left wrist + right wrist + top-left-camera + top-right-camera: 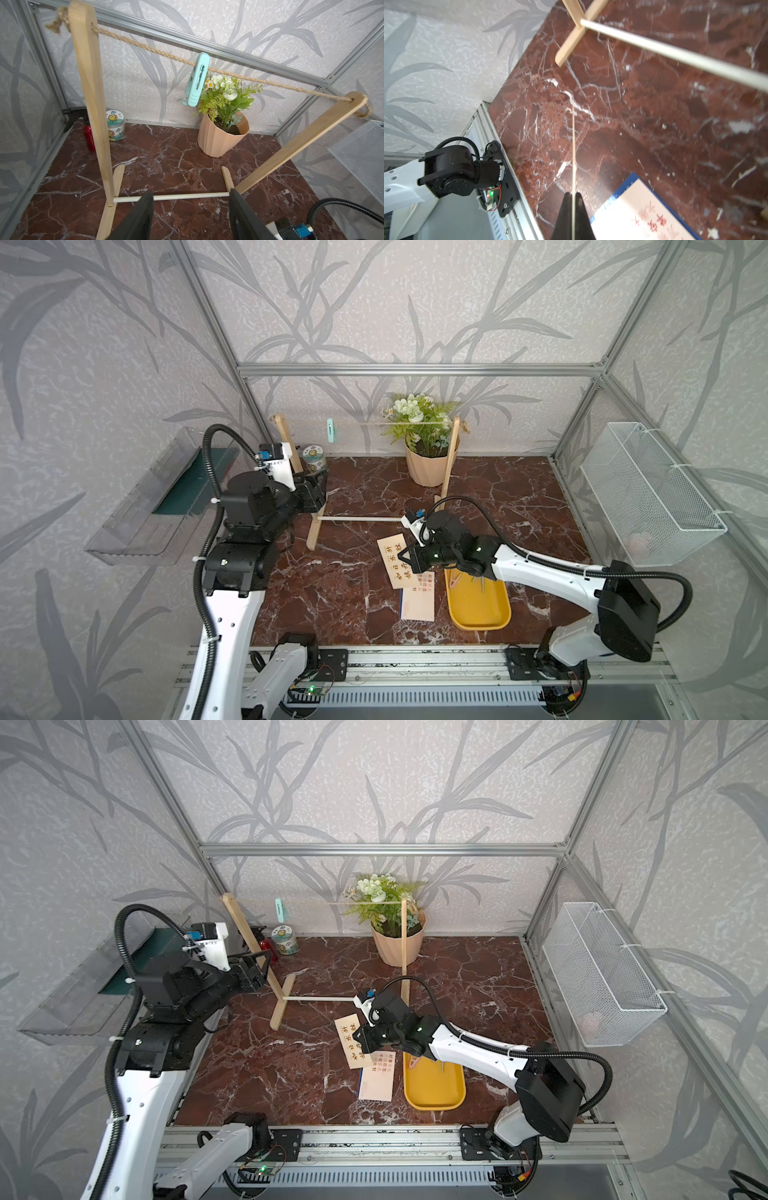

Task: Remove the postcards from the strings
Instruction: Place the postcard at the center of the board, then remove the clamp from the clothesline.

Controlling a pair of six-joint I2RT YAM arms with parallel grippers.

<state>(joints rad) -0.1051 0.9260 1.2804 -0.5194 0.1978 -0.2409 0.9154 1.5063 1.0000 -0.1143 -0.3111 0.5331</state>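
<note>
Only 1 green peg [196,83] hangs on the string [145,48], so most of it is open. The 2 wood posts [91,104] and the thin white bar [187,196] block the sides and bottom.

Grey leaf-patterned walls [374,302] and aluminium framing [415,369] enclose an evenly lit red-brown marble tabletop [353,601].

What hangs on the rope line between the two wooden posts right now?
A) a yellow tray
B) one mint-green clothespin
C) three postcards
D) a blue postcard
B: only the mint-green clothespin is clipped on the twine, with no card under it. The calligraphy postcard is held in the right gripper, and the other postcards are down at the tabletop.
</note>
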